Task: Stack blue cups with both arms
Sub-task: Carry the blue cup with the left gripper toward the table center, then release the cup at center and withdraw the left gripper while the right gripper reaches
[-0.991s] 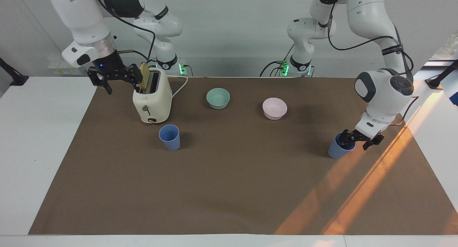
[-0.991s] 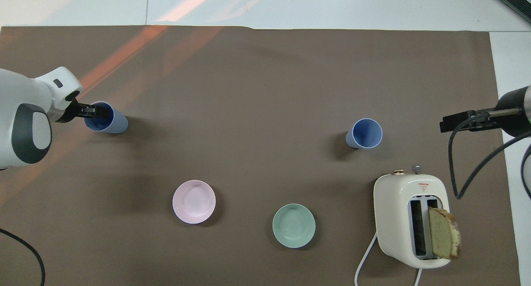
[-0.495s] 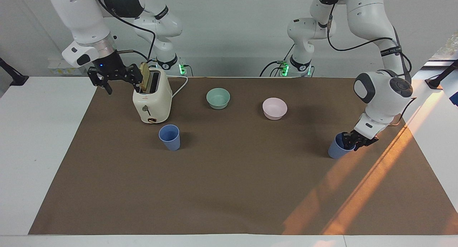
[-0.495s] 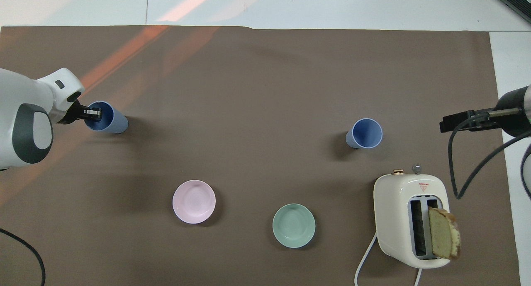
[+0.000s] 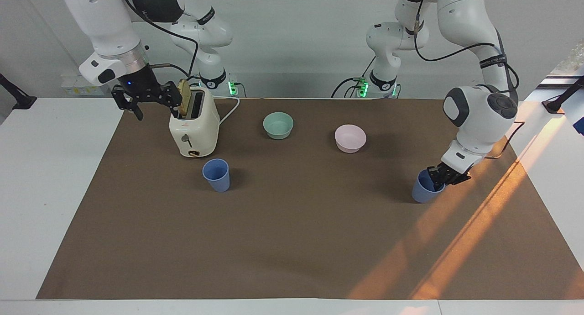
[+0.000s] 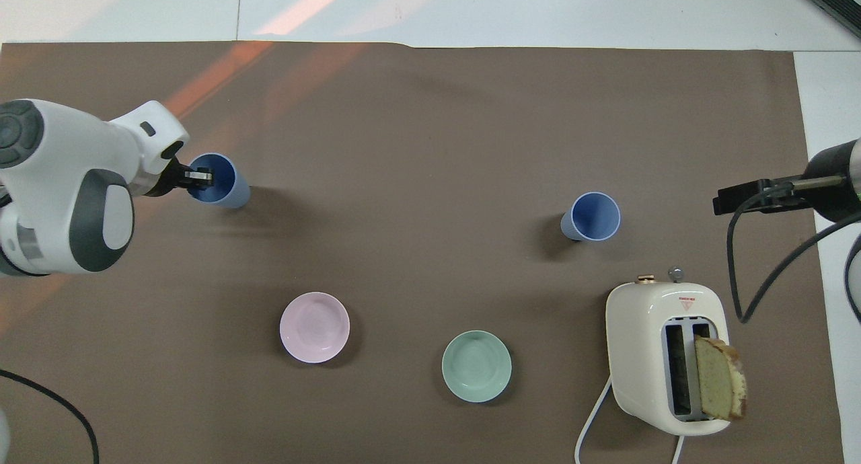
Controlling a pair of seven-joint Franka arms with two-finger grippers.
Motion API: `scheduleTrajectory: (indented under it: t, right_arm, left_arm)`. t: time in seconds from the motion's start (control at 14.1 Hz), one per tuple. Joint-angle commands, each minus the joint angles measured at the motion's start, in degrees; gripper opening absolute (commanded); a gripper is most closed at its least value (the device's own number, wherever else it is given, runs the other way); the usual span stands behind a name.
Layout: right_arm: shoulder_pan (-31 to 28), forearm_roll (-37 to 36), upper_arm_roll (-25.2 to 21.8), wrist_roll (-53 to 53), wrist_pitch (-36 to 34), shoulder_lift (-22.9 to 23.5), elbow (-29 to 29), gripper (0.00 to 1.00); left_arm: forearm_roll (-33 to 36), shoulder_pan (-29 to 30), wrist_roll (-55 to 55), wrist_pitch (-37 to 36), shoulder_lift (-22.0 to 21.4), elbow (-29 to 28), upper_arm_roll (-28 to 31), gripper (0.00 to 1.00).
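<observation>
Open brown mat all the way between the two blue cups [image 5: 424, 190] [image 5: 216, 174], nothing standing there. Nearer the robots, the pink bowl [image 5: 350, 138], green bowl [image 5: 278, 125] and tall toaster [image 5: 194, 128] line up, crowding that side.

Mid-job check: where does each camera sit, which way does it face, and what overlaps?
Facing view: high across the table, looking at both arms; left gripper shut on a blue cup, right gripper open beside the toaster.
Overhead view: above the robots' end, looking down; left gripper at the cup's rim.
Shared: second blue cup, both bowls.
</observation>
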Motion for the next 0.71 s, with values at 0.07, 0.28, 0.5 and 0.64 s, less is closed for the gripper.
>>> scheduleTrajectory:
  t: [0.07,0.28,0.5,0.64]
  right_arm:
    - [-0.7,0.2,0.5,0.9,0.2,-0.4,-0.5,1.00]
    - [-0.7,0.2,0.5,0.8,0.3,-0.5,-0.5,1.00]
    - [-0.7,0.2,0.5,0.8,0.3,-0.4,-0.5,1.00]
    - [-0.7,0.2,0.5,0.8,0.2,-0.5,-0.6,1.00]
  left_arm:
    - [-0.6,-8.7,-6.6,0.7,-1.2,-0.9,0.8,0.00]
    - [-0.6,-17.6,-17.5,4.0,0.7,-1.3,0.8,0.00]
    - [-0.6,-21.9,-22.7,5.9,1.2,-1.2,0.8,0.00]
    - [-0.6,-23.6,-23.6,9.0,3.5,-1.1,0.7,0.00]
